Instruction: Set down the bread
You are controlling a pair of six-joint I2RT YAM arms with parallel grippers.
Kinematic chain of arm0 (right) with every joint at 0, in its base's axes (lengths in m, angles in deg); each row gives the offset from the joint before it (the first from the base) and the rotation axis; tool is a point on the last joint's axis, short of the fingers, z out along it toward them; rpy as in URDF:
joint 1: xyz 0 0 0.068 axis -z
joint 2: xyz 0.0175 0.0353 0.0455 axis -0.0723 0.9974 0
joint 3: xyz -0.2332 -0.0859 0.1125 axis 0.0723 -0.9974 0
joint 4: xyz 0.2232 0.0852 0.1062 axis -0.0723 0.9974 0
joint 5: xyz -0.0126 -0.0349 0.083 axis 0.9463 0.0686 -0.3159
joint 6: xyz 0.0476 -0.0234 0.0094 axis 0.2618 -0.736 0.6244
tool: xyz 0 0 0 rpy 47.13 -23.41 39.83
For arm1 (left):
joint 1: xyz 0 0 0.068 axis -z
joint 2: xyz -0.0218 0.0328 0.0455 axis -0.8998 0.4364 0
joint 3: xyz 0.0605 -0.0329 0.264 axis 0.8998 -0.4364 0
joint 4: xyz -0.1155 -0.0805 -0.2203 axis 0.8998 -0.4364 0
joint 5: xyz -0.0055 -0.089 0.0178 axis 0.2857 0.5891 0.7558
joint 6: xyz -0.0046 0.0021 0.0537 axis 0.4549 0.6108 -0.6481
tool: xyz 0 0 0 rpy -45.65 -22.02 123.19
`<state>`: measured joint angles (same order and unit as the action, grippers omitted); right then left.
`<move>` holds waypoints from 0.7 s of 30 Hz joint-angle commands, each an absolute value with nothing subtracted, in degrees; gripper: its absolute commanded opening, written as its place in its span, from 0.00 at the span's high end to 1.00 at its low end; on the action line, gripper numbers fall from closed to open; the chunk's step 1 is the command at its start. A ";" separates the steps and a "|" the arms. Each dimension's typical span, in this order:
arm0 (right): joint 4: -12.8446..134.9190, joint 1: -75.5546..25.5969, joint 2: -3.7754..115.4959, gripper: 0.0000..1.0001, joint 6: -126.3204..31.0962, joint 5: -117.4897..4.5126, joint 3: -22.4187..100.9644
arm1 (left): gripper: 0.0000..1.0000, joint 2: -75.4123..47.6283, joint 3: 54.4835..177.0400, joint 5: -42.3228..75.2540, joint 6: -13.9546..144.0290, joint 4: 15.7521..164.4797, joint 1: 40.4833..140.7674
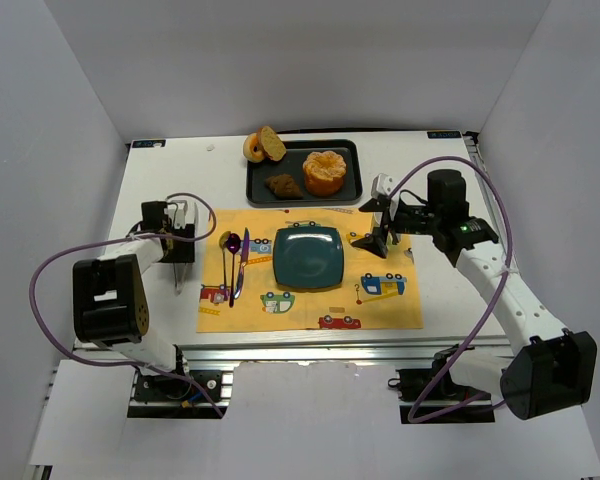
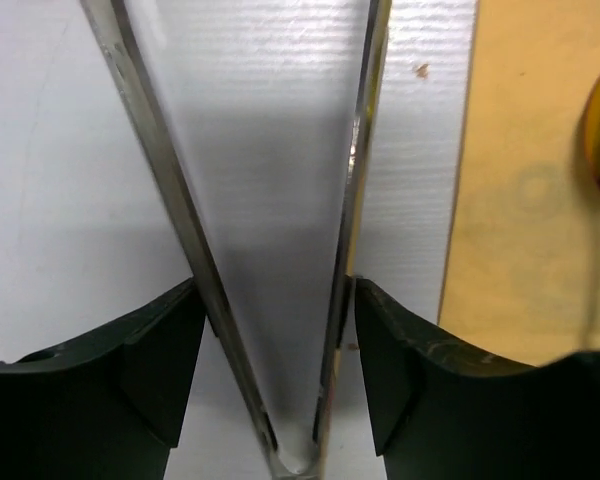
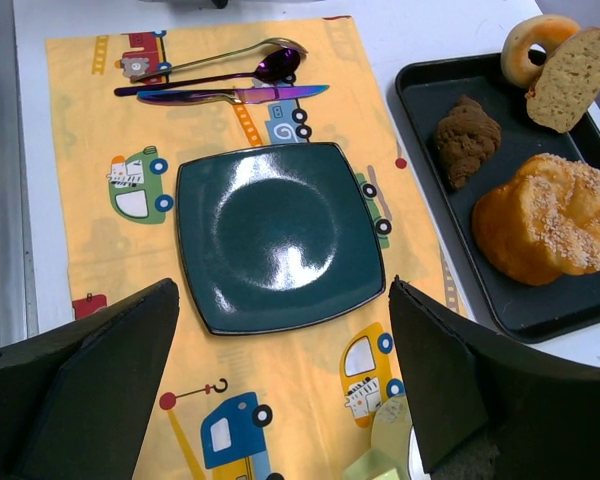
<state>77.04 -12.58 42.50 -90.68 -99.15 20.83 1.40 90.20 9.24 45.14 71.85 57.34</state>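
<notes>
The bread (image 1: 283, 185) (image 3: 467, 138), a small dark brown lump, lies at the left of the black tray (image 1: 352, 190) at the back. My right gripper (image 1: 378, 228) (image 3: 282, 290) hangs open and holds nothing, above the right side of the yellow placemat (image 1: 380, 305), near the teal plate (image 1: 308, 256) (image 3: 280, 235). My left gripper (image 1: 180, 240) (image 2: 277, 290) is low over the white table left of the mat. Metal tongs (image 2: 170, 200) lie spread in a V between its jaws. The jaws stand apart, each close against one arm of the tongs.
A large orange bun (image 3: 545, 215) sits beside the bread in the tray. A ring donut (image 3: 530, 40) with a sliced roll (image 3: 575, 75) lies at the tray's far edge. A spoon (image 3: 220, 60) and a knife (image 3: 230, 95) lie on the mat left of the plate.
</notes>
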 commanded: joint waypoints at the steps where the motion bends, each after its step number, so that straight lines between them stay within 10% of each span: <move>1: 76.00 -11.85 40.44 0.11 -90.02 -100.00 20.24 | 0.35 4.30 87.63 15.05 45.54 73.77 55.87; 4: 76.00 -11.50 40.26 0.11 -89.76 -100.00 19.98 | 0.68 4.74 87.19 16.38 46.78 74.48 55.07; 10: 75.91 -10.80 39.82 0.11 -89.67 -100.00 19.71 | 0.86 -0.16 87.88 14.01 48.62 73.07 54.99; 21: 73.45 -9.47 39.38 0.11 -87.39 -100.09 18.31 | 0.72 -10.91 97.20 28.06 69.97 77.82 62.35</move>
<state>76.06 -9.85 40.82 -88.86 -99.15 18.58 -8.66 93.35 21.68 61.45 73.97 58.24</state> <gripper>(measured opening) 0.895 0.272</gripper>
